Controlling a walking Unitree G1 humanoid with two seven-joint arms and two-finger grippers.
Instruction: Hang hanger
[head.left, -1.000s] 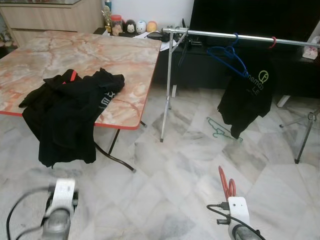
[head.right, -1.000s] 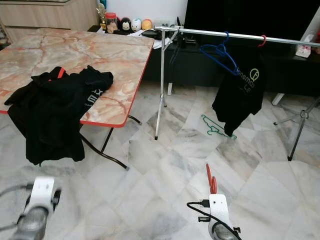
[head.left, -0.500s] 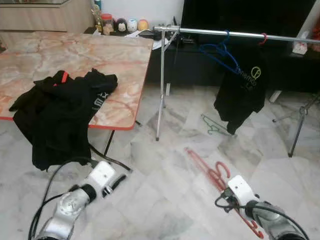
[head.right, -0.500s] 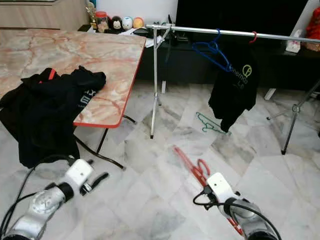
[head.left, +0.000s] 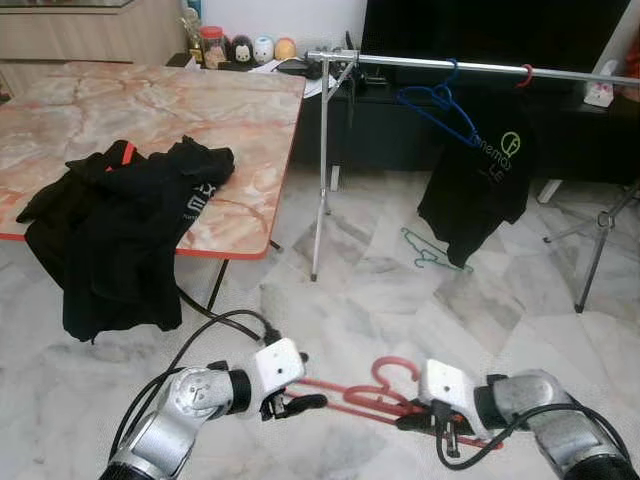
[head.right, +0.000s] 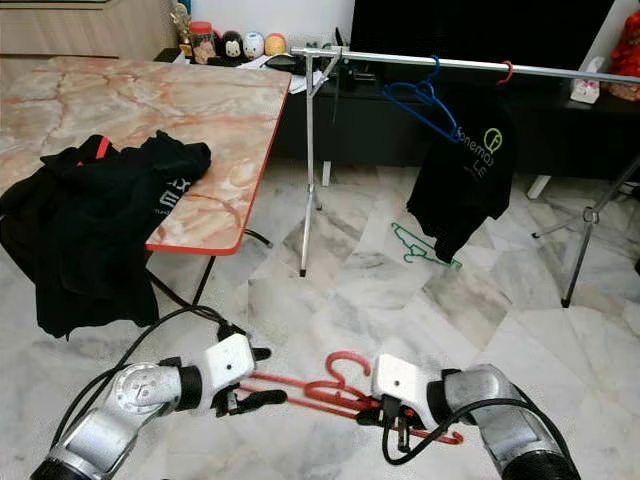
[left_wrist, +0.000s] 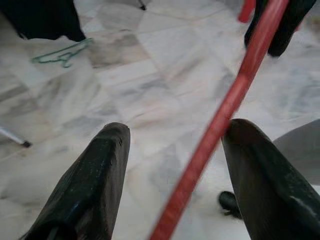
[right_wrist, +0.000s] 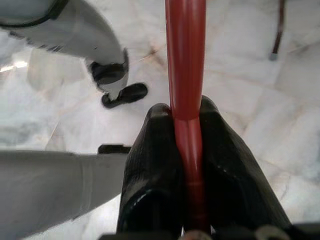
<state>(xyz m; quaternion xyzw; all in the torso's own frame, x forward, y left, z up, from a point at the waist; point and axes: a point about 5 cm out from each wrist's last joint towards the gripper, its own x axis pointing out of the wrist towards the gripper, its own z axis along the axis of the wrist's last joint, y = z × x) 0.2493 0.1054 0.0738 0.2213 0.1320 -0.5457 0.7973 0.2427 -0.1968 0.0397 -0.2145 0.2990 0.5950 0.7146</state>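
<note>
Low in the frame, centre-right: right claw (head.left: 415, 420) clamped on the red hanger (head.left: 375, 395). Right wrist view confirms it, both black fingers (right_wrist: 155, 165) pinched tight against the red bar, no gap.

Left claw (head.left: 300, 403) sits lower centre-left, facing the right one across the hanger. Its fingers (left_wrist: 95, 185) stand spread wide; the red bar runs between them, close against one finger and well clear of the other. Not gripping.

Hanger's long axis lies roughly left-to-right across the lower frame, spanning from one claw to the other, hook curling upward near the middle, just left of the right claw. Held off the marble floor (head.left: 350, 280) as far as I can judge, though height is hard to read.

Key relation: the clothes rail (head.left: 480, 68) crosses the upper right of the frame, well apart from both claws and farther from the camera. It lies up and to the right of the held hanger, so the right arm is the nearer one. Rail already carries a blue hanger (head.left: 440, 105) and a black T-shirt (head.left: 480, 185) on a red hook. A green hanger (head.left: 432, 255) lies on the floor beneath.

Judgement: hook must be turned toward the rail and carried up and forward; bare rail left of the blue hanger looks the likeliest spot.

Folding table (head.left: 240, 110), upper left, with black clothes (head.left: 130, 220) draped over its near edge.
</note>
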